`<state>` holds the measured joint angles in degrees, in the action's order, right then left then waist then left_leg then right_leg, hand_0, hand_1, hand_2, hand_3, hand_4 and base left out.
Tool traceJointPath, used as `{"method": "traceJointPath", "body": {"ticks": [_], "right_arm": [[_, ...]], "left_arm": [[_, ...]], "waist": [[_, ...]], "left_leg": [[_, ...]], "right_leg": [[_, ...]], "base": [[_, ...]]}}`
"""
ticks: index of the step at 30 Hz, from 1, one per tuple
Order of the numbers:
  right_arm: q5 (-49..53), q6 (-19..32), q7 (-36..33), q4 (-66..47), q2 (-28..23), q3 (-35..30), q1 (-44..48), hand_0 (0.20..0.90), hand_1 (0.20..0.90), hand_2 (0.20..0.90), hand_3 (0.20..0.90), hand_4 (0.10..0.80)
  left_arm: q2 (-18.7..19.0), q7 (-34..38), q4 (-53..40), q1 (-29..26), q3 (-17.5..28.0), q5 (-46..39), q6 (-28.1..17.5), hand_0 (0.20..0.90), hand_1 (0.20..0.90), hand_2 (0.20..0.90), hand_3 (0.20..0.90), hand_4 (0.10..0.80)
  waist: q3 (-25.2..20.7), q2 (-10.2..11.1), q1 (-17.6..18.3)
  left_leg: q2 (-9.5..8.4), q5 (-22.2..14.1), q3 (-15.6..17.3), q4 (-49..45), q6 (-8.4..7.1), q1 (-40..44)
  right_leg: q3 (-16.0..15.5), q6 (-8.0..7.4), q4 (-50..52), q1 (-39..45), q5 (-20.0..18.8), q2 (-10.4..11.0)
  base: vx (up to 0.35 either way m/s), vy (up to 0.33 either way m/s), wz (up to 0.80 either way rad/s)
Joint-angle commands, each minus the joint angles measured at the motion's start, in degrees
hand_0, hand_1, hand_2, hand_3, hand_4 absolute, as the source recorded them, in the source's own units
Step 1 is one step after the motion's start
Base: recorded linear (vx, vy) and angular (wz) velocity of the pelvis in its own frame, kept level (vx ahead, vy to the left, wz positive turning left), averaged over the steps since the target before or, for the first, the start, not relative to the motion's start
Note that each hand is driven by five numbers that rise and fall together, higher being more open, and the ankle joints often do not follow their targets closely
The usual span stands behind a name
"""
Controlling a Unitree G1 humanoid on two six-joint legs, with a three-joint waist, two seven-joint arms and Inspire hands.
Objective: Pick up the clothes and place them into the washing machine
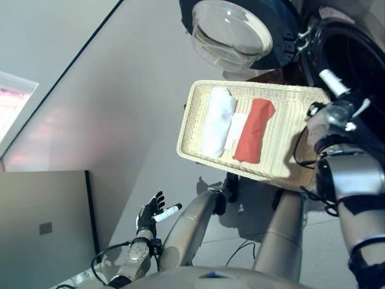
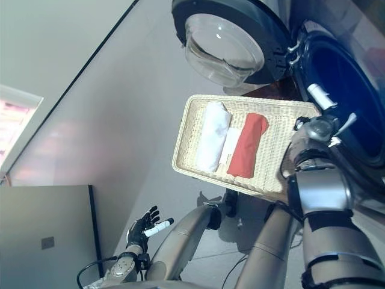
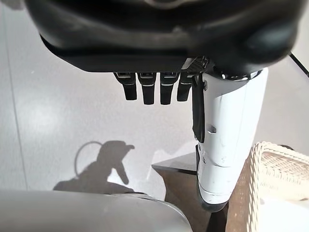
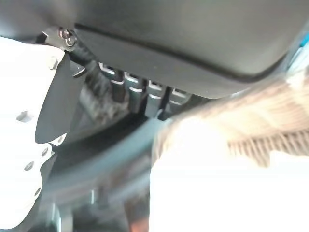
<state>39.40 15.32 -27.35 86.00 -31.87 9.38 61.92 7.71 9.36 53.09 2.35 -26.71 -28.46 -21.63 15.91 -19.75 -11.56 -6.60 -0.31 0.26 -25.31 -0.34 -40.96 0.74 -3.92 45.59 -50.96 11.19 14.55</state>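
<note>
Left hand [image 1: 150, 217] hangs low, fingers spread and empty; white roll [image 1: 218, 120] and red roll [image 1: 254, 129] lie side by side in the wicker basket [image 1: 287, 150], handy for the open washing machine [image 1: 355, 54]; right hand [image 1: 331, 114] at the basket's edge, fingers' state unclear

Both eye views look down from the robot's head, side by side, and share almost the same scene: the wicker basket [image 1: 283, 153], the open washing machine door [image 1: 231, 33] and the grey floor [image 1: 120, 108]. The left wrist view sits very close behind the left hand [image 3: 154, 89], facing the floor and one basket corner. The right wrist view looks from just as near past the right hand [image 4: 145, 96] at the basket's weave.
</note>
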Motion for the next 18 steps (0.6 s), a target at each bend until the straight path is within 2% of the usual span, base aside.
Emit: {"method": "traceJointPath", "body": {"ticks": [1, 2, 3, 4, 5, 7, 12, 17, 18], "right_arm": [[-3.33, 2.44, 2.35, -4.26, -0.97, 1.46, 0.99, 0.9, 0.9, 0.9, 0.9, 0.8], [-3.63, 2.25, 2.65, -4.46, -0.23, 1.33, 0.34, 0.9, 0.9, 0.9, 0.9, 0.8], [-3.64, 2.23, 2.63, -4.45, -0.23, 1.33, 0.28, 0.9, 0.9, 0.9, 0.9, 0.8], [-3.63, 2.13, 2.97, -4.55, 0.33, 1.17, -0.56, 0.9, 0.9, 0.9, 0.9, 0.8], [-3.33, 2.15, 3.55, -4.68, 1.07, 0.71, -1.74, 0.9, 0.9, 0.9, 0.9, 0.8], [-2.99, 2.16, 4.94, -5.28, 2.8, -0.15, -4.47, 0.9, 0.9, 0.9, 0.9, 0.8], [-3.91, 2.11, 6.61, -6.55, 5.79, -1.54, -11.61, 0.9, 0.9, 0.9, 0.9, 0.8], [-3.55, 2.07, 9.0, -8.25, 10.14, -3.83, -20.76, 0.9, 0.9, 0.9, 0.9, 0.8], [-3.57, 2.06, 8.97, -8.34, 10.19, -3.85, -20.89, 0.9, 0.9, 0.9, 0.9, 0.8]], "left_arm": [[3.43, 0.23, 5.94, -0.32, 4.7, 1.28, -0.57, 0.9, 0.9, 0.9, 0.9, 0.8], [3.66, 0.09, 6.38, -0.32, 5.0, 1.51, -0.41, 0.9, 0.9, 0.9, 0.9, 0.8], [3.66, 0.08, 6.43, -0.3, 4.98, 1.52, -0.39, 0.9, 0.9, 0.9, 0.9, 0.8], [3.7, -0.06, 6.81, -0.28, 5.22, 1.65, -0.1, 0.9, 0.9, 0.9, 0.9, 0.8], [3.76, -0.06, 7.48, -0.31, 5.55, 1.93, 0.08, 0.9, 0.9, 0.9, 0.9, 0.8], [4.1, -0.28, 8.76, -0.56, 6.65, 2.79, 0.47, 0.9, 0.9, 0.9, 0.9, 0.8], [4.31, -0.54, 10.56, -0.76, 8.49, 4.77, 1.29, 0.9, 0.9, 0.9, 0.9, 0.8], [4.11, -0.71, 13.59, -1.19, 10.94, 6.41, 2.05, 0.9, 0.9, 0.9, 0.9, 0.8], [4.15, -0.72, 13.57, -1.11, 10.92, 6.42, 2.04, 0.9, 0.9, 0.9, 0.9, 0.8]], "waist": [[-0.56, 2.45, -1.18], [-0.15, 2.75, -1.34], [-0.37, 3.04, -1.21], [-0.44, 3.61, -1.28], [-0.28, 4.01, -1.43], [-0.64, 6.24, -1.7], [-1.74, 9.61, -1.45], [-3.72, 12.39, -0.5], [-3.71, 12.37, -0.45]], "left_leg": [[-0.63, 0.91, 1.0, 3.27, -1.11, -0.46], [-0.1, 3.14, 0.92, 4.56, -0.87, 0.16], [-0.44, 1.44, 0.45, 4.31, -1.18, 0.87], [-0.4, 1.65, 0.11, 5.12, -1.19, 1.8], [0.14, 3.76, 0.06, 6.22, -0.96, 2.48], [0.38, 4.14, -1.04, 8.08, -0.95, 5.18], [0.68, 4.85, -2.65, 12.06, -1.04, 11.41], [0.88, 5.13, -3.63, 15.65, -1.07, 17.08], [0.89, 5.17, -3.7, 15.75, -1.08, 17.24]], "right_leg": [[-3.59, 1.82, -5.96, 6.56, -0.91, -1.95], [-4.88, 2.3, -7.63, 7.56, -3.16, -2.28], [-4.4, 1.88, -7.41, 8.33, -1.45, -2.21], [-4.84, 1.87, -8.4, 9.61, -1.66, -2.41], [-6.09, 2.22, -10.41, 10.98, -3.95, -2.65], [-7.6, 1.92, -13.69, 14.92, -4.85, -2.89], [-9.74, 1.09, -19.96, 22.85, -6.63, -3.07], [-11.5, 0.13, -25.77, 29.34, -8.28, -3.0], [-11.57, 0.13, -25.93, 29.55, -8.33, -3.02]], "base": [[-0.081, -0.039, 0.17], [0.018, -0.042, 0.06], [0.017, -0.029, 0.05], [0.026, -0.027, 0.03], [-0.054, -0.024, -0.01], [0.019, -0.067, 0.01], [0.072, -0.028, 0.07], [0.077, -0.005, 0.06], [0.135, -0.008, 0.06]]}}
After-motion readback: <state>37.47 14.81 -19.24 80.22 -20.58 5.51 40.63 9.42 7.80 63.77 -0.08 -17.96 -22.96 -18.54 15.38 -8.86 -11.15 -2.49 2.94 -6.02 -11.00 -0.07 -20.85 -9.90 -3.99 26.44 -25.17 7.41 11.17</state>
